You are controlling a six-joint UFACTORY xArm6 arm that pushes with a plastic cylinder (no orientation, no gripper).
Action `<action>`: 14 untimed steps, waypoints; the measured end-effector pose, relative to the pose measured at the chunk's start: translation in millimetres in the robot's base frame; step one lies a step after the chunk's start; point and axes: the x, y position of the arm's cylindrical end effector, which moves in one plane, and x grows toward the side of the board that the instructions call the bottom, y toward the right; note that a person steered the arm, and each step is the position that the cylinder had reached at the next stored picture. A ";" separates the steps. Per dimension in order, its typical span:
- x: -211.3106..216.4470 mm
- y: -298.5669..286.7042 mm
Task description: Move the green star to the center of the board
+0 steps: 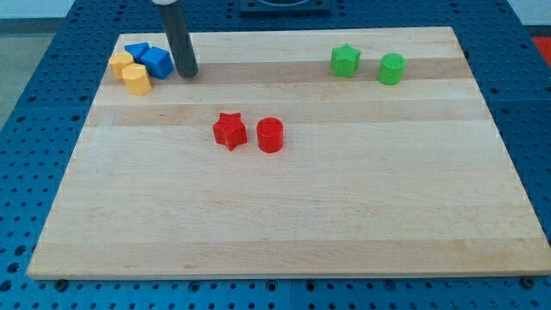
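The green star (345,60) lies near the view's top right of the wooden board (284,215). A green cylinder (391,69) stands just to its right. My tip (188,72) is at the view's top left, far to the left of the green star. It stands just right of a blue block (157,62), close to it or touching it.
A second blue block (136,52) and two yellow blocks (121,63) (136,78) cluster at the top left beside the blue block. A red star (229,131) and a red cylinder (269,135) sit side by side near the board's middle.
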 end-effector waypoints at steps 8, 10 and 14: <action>7.0 56.3; 39.4 67.4; 41.1 108.0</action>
